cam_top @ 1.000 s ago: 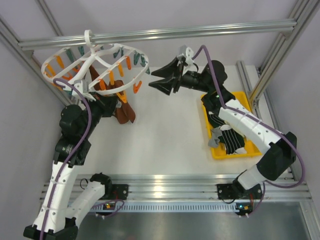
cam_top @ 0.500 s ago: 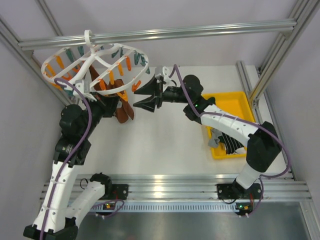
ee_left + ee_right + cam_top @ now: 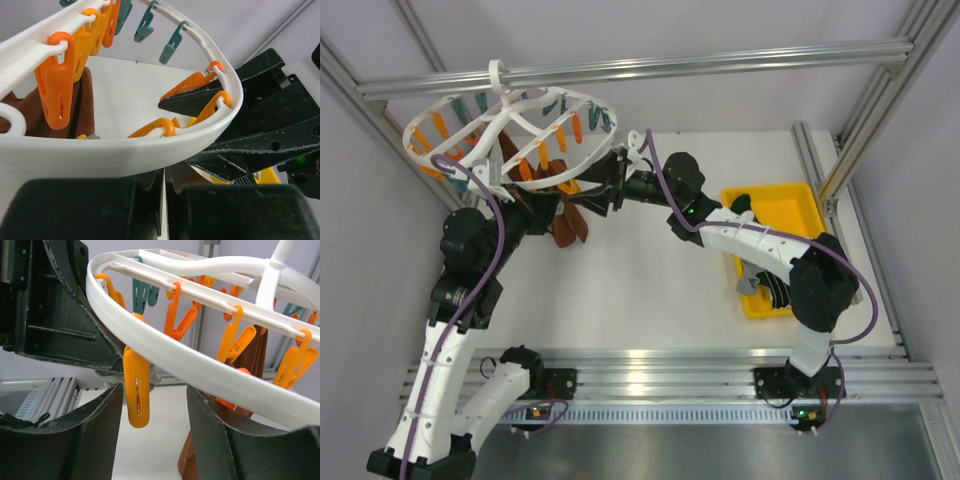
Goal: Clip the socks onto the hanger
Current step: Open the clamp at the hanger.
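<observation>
**Right pincer straddles a clip, left shut at the rim**

Tray (image 3: 802, 197) sits on the worktop (image 3: 650, 290) at the right, with spare socks (image 3: 775, 285) in it, well apart from the hanger (image 3: 125, 155). The left pincer (image 3: 165, 210) is closed tight just under the hanger rim; can't tell if it pinches anything. The right pincer (image 3: 155, 400) stands wide, with one orange clip (image 3: 136, 392) dangling between its fingers and touching neither. It carries no sock. A brown sock (image 3: 85, 100) hangs under the ring beside the left pincer; can't tell which clip holds it. At the back the hanger hooks over the bar (image 3: 720, 62).

Risks, as I judge them:
- The clip hangs loose, so an off-centre squeeze may skid off it or twist it.
- A push on the rim could swing the hanger on its hook.
- The two pincers are very close and could knock together.
- Opening the wrong clip could drop the brown sock.
</observation>
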`<state>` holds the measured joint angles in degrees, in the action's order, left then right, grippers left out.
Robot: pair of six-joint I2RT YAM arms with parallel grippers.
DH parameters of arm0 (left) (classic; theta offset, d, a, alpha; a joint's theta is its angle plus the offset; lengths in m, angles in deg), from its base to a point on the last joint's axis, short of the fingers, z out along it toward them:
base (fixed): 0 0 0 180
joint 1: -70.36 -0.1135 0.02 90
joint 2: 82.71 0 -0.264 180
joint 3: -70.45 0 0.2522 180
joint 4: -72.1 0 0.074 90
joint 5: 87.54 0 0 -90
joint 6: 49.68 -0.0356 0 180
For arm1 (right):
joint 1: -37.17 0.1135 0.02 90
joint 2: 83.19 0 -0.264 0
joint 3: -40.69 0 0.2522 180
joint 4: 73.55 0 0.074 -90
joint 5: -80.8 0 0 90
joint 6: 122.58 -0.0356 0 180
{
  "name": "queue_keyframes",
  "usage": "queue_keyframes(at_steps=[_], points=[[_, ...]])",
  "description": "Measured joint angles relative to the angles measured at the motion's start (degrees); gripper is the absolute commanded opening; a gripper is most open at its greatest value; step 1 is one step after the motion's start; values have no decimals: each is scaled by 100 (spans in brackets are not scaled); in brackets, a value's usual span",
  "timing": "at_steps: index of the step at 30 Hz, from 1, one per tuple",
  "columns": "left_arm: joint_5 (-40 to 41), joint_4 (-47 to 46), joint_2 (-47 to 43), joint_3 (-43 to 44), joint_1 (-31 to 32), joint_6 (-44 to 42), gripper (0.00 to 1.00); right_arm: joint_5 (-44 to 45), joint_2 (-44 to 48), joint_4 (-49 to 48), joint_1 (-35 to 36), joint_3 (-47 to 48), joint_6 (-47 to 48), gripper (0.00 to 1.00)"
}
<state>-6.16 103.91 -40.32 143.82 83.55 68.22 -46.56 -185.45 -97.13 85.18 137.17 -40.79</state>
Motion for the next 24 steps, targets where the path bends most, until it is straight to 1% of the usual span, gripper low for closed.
queue_keyframes(at_steps=[2, 3, 4, 6, 7, 9, 10, 11, 12, 13, 17, 21, 24], points=[[-20, 0, 0, 0, 0, 2, 4, 66, -52, -48, 13, 87, -2, 51], [-37, 0, 0, 0, 0, 2, 4, 94, -63, -59, 26, 120, 0, 48], [-50, 0, 0, 0, 0, 0, 5, 101, -68, -63, 31, 144, 2, 38], [-66, 0, -2, 0, 0, 2, 7, 127, -70, -83, 42, 188, 4, 27], [-76, 0, -4, 0, 0, 2, 9, 131, -70, -83, 46, 208, 11, 18], [-98, 0, -17, 0, 0, 7, 13, 85, -70, -81, 61, 216, 31, 11], [-138, -2, -31, 0, 0, 9, 19, 101, -70, -81, 79, 216, 37, 6], [-199, -9, -61, 0, 0, 9, 23, 81, -70, -76, 90, 214, 61, 3], [-260, -13, -92, 0, 0, 7, 26, 63, -70, -72, 103, 214, 72, 2], [-345, -39, -122, 0, 0, 17, 32, 59, -70, -70, 118, 212, 92, 0], [-748, -140, -278, 2, 0, 22, 41, 46, -48, -59, 177, 190, 166, 0], [-1165, -179, -391, 37, 0, 35, 45, 103, 9, -11, 251, 90, 225, 0], [-1285, -203, -398, 66, 0, 68, 46, 157, 22, 42, 282, 59, 251, 0]])
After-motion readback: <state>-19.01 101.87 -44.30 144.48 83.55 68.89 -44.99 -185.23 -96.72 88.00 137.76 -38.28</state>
